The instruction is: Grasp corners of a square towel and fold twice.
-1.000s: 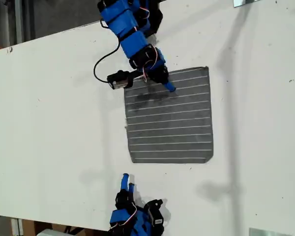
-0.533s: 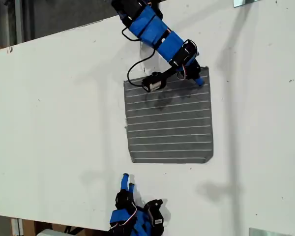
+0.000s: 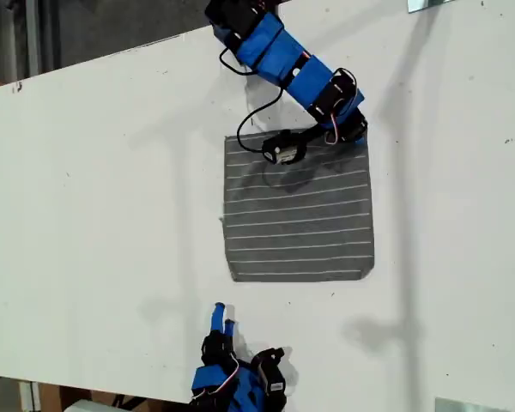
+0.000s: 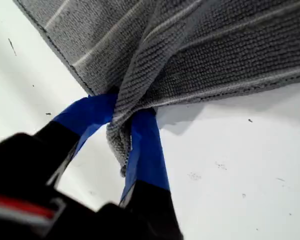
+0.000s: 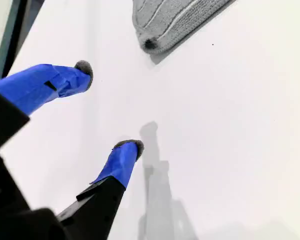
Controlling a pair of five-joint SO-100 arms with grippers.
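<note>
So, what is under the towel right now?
The white table lies under the towel. My first gripper pinches one corner, bunched up between its fingers. Anything beneath the flat part is covered by cloth.

Blue-taped tool fingers (image 4: 145,145), black housings, thin cables.

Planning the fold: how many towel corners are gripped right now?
1. My first gripper pinches the towel corner at the exterior view's upper right; my second gripper hangs open, away from the towel.

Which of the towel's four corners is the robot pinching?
The corner at the exterior view's top right, bunched between my first gripper; the towel's other three lie flat.
</note>
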